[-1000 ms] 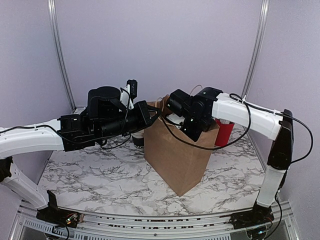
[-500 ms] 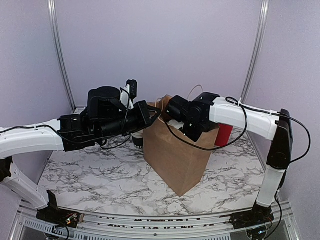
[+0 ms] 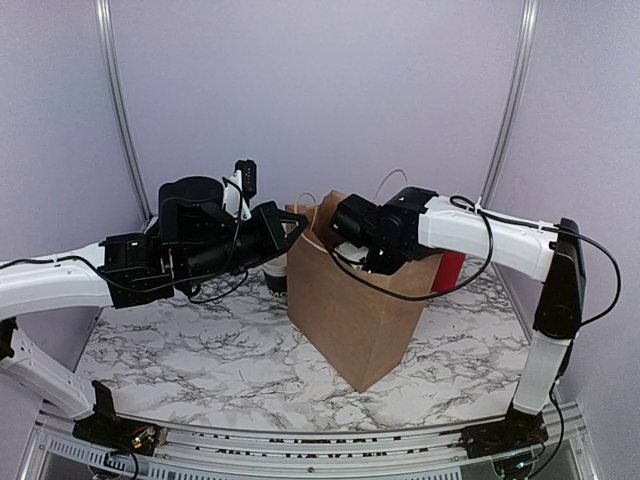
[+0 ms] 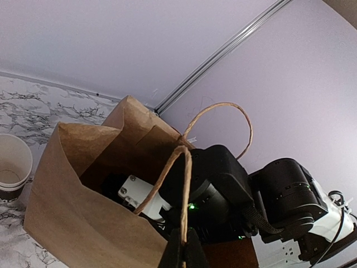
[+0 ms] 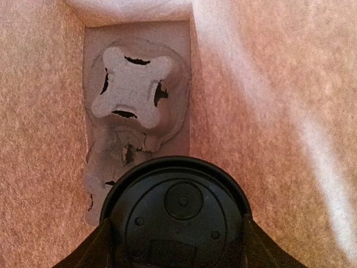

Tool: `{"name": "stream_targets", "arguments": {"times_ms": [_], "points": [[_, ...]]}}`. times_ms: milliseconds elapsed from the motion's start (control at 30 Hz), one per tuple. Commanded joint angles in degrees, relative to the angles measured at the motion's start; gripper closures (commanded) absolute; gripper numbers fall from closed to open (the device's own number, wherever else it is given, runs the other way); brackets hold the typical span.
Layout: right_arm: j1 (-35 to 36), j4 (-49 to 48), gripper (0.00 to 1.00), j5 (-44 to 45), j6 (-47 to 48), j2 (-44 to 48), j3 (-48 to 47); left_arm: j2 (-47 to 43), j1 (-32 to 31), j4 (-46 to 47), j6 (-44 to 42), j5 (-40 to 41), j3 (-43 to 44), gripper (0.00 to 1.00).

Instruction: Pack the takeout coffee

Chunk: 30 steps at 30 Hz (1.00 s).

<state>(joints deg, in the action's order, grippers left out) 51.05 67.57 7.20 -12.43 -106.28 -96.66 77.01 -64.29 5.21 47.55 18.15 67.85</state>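
Observation:
A brown paper bag [image 3: 350, 310] stands open in the middle of the marble table. My left gripper [image 4: 182, 248] is shut on the bag's near twine handle [image 4: 187, 178] and holds it up; from above it shows at the bag's left rim [image 3: 298, 222]. My right arm [image 3: 375, 232] reaches down into the bag's mouth. Inside, the takeout coffee's black lid [image 5: 175, 215] fills the space between my right gripper's [image 5: 175, 237] dark fingers [image 5: 92, 251], which press its sides. Below it, on the bag's floor, lies a grey pulp cup carrier [image 5: 134, 95].
A lidless white-inside cup [image 4: 11, 167] [image 3: 277, 275] stands left of the bag, behind my left arm. A red cylinder [image 3: 449, 268] stands at the bag's right, behind my right arm. The bag's far handle [image 4: 231, 120] arches free above the rim.
My left gripper has drawn the handle slightly to the left. My right wrist has sunk lower into the bag's mouth.

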Motion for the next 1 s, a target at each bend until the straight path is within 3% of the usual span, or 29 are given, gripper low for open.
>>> {"name": "stream_targets", "arguments": {"times_ms": [0, 333, 967], "points": [[0.46, 1.58, 0.48, 0.98, -0.54, 1.47, -2.84, -0.88, -0.07, -0.20, 0.10, 1.41, -0.14, 1.00], [0.46, 2.48, 0.31, 1.54, -0.63, 2.48, -4.84, -0.87, -0.04, -0.16, 0.04, 1.54, -0.06, 1.00], [0.55, 2.61, 0.18, 1.50, -0.96, 3.62, -8.40, -0.72, -0.06, -0.20, 0.02, 1.32, 0.04, 1.00]]}}
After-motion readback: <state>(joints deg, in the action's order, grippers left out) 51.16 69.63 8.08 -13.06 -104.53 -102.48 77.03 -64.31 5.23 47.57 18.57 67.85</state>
